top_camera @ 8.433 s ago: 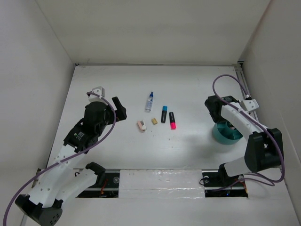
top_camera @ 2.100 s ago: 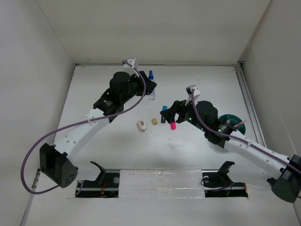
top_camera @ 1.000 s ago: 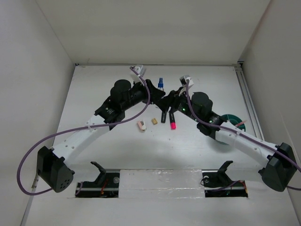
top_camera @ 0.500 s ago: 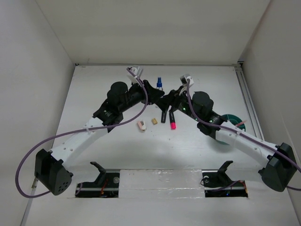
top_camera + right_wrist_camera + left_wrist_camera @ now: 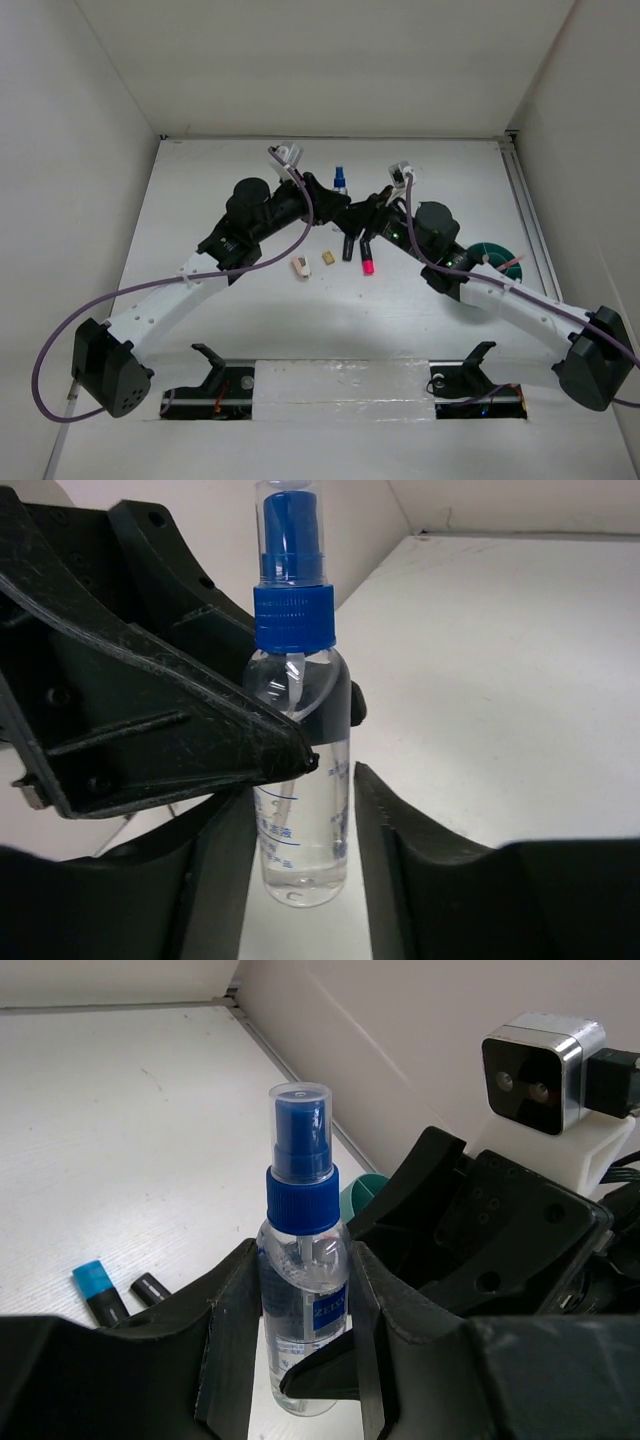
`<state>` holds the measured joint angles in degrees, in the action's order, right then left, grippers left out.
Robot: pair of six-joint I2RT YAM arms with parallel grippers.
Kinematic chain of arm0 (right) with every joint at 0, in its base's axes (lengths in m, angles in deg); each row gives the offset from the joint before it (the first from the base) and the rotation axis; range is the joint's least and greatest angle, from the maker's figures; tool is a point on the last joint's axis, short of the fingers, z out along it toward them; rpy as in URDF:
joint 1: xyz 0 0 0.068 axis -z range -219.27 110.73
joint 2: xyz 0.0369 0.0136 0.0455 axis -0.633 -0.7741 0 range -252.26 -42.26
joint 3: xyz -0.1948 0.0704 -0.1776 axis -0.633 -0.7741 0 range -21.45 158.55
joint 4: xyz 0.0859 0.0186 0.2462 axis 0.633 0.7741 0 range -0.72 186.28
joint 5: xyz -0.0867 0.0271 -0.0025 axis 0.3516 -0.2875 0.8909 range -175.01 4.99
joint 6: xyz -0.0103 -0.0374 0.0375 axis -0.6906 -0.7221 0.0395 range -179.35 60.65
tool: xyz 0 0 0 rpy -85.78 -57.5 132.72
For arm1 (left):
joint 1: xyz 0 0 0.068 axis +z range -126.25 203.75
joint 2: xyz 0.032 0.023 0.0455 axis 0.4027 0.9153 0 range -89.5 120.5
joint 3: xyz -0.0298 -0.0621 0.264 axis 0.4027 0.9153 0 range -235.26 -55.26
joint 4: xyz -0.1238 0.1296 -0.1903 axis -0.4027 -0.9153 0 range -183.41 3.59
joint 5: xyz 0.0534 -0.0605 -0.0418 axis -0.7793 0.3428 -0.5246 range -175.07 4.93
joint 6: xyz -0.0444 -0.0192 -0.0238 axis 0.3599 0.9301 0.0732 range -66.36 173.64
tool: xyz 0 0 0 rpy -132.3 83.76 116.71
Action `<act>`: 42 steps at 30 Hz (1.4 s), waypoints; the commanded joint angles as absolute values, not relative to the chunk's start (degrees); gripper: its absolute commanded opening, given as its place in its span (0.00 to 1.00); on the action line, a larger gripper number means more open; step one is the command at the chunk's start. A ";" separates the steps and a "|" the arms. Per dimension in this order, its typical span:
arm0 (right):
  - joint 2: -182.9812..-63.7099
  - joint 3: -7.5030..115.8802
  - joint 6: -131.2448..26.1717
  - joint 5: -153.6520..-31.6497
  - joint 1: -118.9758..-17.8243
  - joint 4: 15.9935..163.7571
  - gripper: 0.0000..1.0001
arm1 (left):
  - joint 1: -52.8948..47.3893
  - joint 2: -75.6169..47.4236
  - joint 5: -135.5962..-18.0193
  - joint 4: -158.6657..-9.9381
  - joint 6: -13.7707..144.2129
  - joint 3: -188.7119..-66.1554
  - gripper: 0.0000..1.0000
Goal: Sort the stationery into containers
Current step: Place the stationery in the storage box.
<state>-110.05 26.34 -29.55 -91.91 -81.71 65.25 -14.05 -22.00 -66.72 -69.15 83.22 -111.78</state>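
The left pincer [image 5: 303, 1272] pinches the bottle [image 5: 303, 1260] upright, raised over the far middle of the counter [image 5: 400, 322]. The right pincer [image 5: 300, 810] stands spread to either side of it, apparently not yet pressing. The cup [image 5: 488, 256] sits near the right edge with what looks like a pencil [image 5: 510, 263] inside. The blue highlighter [image 5: 349, 246], pink highlighter [image 5: 367, 263], tan eraser [image 5: 328, 258] and pinkish eraser [image 5: 299, 266] lie mid-counter, unsorted. By my reading most of the sorting remains.
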 commanded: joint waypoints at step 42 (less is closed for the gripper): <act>-76.53 0.95 -45.10 -17.44 -75.49 70.38 0.00 | -14.93 -48.81 -97.12 -111.64 77.90 -108.61 1.00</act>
